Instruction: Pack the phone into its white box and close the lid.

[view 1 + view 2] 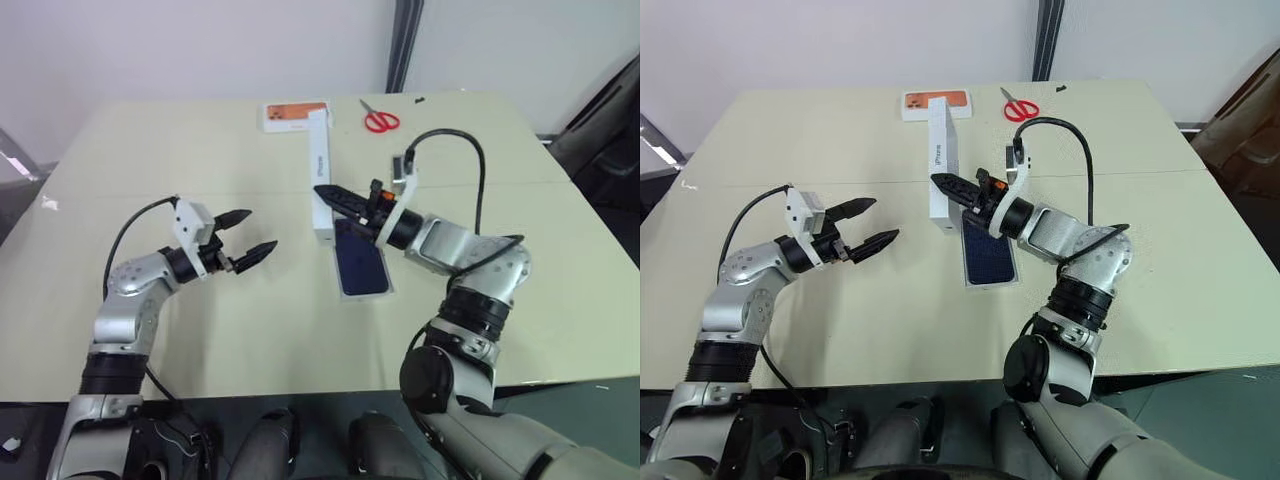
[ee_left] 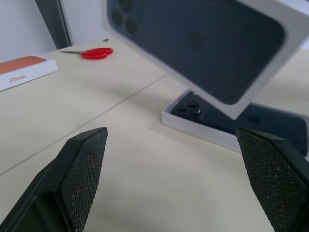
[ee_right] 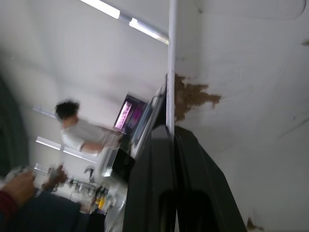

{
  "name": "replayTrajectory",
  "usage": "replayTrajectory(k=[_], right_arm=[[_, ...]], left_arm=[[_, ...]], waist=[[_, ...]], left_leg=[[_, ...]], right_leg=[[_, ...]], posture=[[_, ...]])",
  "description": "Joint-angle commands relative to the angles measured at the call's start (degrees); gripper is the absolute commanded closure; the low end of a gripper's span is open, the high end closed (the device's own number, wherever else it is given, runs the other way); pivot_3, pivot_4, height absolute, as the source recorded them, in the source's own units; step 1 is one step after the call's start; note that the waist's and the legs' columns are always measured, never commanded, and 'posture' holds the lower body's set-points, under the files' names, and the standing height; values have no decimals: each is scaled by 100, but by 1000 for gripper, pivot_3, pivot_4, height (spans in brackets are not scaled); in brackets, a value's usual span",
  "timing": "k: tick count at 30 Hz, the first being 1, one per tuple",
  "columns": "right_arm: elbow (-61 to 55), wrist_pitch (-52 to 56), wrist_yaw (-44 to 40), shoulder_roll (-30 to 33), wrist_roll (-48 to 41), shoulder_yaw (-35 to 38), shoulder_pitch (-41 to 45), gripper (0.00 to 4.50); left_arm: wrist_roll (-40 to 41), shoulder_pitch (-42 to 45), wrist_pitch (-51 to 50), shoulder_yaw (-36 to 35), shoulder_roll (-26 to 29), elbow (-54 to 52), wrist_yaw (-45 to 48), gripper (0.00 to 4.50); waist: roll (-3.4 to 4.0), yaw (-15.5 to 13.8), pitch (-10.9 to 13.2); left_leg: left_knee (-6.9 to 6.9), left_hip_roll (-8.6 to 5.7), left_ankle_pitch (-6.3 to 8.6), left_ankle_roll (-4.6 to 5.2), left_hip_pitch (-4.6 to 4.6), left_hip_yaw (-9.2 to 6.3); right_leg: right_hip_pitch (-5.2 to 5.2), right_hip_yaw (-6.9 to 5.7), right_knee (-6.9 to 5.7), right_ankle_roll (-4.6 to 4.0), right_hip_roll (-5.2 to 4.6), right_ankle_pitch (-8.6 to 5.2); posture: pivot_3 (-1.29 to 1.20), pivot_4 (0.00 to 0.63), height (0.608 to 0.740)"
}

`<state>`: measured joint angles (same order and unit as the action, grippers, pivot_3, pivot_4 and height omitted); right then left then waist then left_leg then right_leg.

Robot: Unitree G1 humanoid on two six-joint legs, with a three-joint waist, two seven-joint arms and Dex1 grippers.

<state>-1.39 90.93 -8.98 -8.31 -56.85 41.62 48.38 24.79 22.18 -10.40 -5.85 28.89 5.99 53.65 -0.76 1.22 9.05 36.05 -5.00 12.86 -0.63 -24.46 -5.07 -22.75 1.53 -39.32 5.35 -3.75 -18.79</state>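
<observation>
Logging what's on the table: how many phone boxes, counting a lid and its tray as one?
2: the orange-topped box at the far edge; the white box holding the phone, its lid pinched in the right claw.

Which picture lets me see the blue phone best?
The right eye view: the phone lies flat in the white box on the table, mostly in sight from above. The left eye view shows the same. The left wrist view catches its camera corner, low and partly behind the raised lid.

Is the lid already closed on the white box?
No: the right hand holds the lid on edge above the white box.
</observation>
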Motion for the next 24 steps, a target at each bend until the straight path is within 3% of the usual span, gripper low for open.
replayTrajectory(k=[1,5,9,12,14,19,24], right_arm=[[49,157,462,-253,-1283,-203,-630,4478],[-5,157,884,332,-2152,-1140,-1376,4478],[69,91,1324,454,-2449,-1288,-1608,4478],[21,-147,1551,507,-2706,-1487,-1684,4500],[79,-352,1760,534,-2897,-1580,-1719,4500],[182,-768,1992,743,-2991,-1865,-1903,4500],[279,-1079,2055,977,-3270,-2146,-1983,4500]], left_arm=[[250,11,-313,-114,35,-388,-75,0],[244,-116,-429,-29,-14,-594,-123,0],[356,-217,-608,8,-73,-743,-129,0],[454,-381,-769,85,-71,-884,24,830],[473,-516,-813,157,-70,-970,118,1661],[406,-710,-886,421,-327,-1127,11,4297],[107,-633,-650,677,-679,-982,-245,4445]], waist=[[-1,2,-1],[1,15,0],[8,87,4],[8,132,4],[8,144,4],[8,115,4],[8,109,3]], left_leg=[[-1,0,0,0,0,0],[-4,2,0,1,1,3],[1,2,0,3,0,9],[-4,4,0,3,2,4],[-5,4,1,4,2,6],[-3,6,2,6,1,6],[4,4,5,12,2,7]], right_leg=[[-1,0,0,0,0,0],[1,3,3,0,0,0],[0,9,-1,0,1,0],[0,5,-1,0,3,0],[0,7,1,0,3,-1],[4,5,6,0,4,-1],[11,4,9,0,2,-1]], posture=[[0,150,734],[0,150,734],[0,150,734],[0,150,734],[0,150,734],[0,150,734],[0,150,734]])
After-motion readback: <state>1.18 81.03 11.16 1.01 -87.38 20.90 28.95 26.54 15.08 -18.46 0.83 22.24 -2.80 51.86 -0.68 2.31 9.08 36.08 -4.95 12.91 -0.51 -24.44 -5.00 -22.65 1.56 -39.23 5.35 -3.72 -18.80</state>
